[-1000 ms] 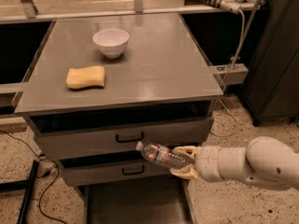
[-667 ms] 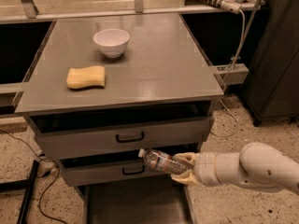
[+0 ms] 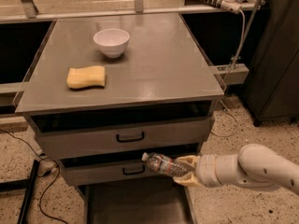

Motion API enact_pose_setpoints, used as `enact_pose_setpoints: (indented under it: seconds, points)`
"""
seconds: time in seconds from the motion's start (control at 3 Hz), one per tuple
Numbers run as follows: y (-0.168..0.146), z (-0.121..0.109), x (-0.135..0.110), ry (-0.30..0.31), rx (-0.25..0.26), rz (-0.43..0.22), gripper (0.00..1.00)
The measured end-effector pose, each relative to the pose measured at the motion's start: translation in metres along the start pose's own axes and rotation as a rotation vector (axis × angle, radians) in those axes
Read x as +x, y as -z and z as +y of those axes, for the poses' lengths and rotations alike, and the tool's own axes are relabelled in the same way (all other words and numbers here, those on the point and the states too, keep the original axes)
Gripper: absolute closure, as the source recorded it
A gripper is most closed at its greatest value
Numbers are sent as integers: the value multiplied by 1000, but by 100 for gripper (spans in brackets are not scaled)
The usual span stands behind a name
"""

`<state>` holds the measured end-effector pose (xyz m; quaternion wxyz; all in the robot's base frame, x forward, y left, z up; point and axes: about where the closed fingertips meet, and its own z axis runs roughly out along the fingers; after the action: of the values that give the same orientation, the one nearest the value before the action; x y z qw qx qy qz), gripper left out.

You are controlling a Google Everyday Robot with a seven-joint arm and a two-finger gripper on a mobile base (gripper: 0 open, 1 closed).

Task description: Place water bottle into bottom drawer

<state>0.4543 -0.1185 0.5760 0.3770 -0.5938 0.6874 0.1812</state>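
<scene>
Above bottom drawer (image 3: 135, 203), gripper (image 3: 183, 171) (arm extended near-horizontal), fingers (image 3: 188, 161) pinching water bottle (image 3: 161, 163) base.

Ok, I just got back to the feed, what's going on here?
The arm's claw is shut on a small clear ribbed plastic water bottle, held sideways, cap to the left, in front of the middle drawer of the grey cabinet. The wide bottom drawer is open below it; the bottle is not yet inside. A yellow sponge and a white bowl sit on the cabinet top.
</scene>
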Motion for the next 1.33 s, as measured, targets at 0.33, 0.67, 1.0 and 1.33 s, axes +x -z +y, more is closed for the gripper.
enact_pose_setpoints:
  seconds: [0.33, 0.67, 1.0, 1.33]
  points:
    - [-30, -8, 22, 39, -10, 15, 100]
    - [-66, -13, 50, 105, -32, 18, 100]
    - [-91, -6, 77, 189, -59, -3, 100]
    - [-106, 10, 104, 272, -63, -9, 100]
